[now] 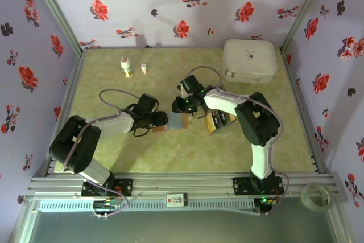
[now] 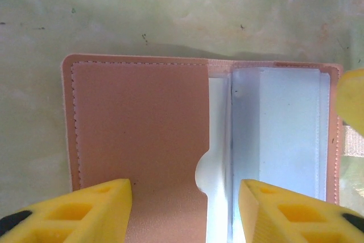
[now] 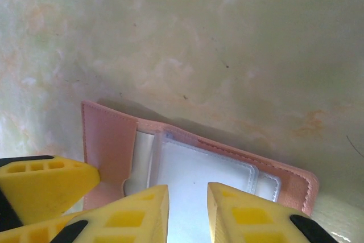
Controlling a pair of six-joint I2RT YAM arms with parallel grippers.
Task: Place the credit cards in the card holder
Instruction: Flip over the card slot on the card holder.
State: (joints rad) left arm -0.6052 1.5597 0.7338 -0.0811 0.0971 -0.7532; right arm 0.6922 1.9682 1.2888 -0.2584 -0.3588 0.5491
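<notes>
Left wrist view: open reddish-brown leather-like card holder (image 2: pixel 139 129), probably light and floppy; pin its cover edge. Left hand (image 2: pixel 183 192) spread wide over it; right hand (image 3: pixel 187 194) narrow, empty.

From above, the open reddish-brown leather card holder (image 1: pixel 177 122) lies partly hidden under the left gripper (image 1: pixel 163 119) and right gripper (image 1: pixel 183 106). The right arm (image 1: pixel 227 102) covers part of the black and orange-tan flat cards (image 1: pixel 216 122).

The overhead view is bright and evenly lit but slightly soft, with short faint shadows on the table (image 1: pixel 170 146). Both wrist views look hazy. The pale inside of the card holder (image 2: pixel 284 129) glares white, and the yellow fingers (image 2: pixel 74 214) near the lens are blurred.
</notes>
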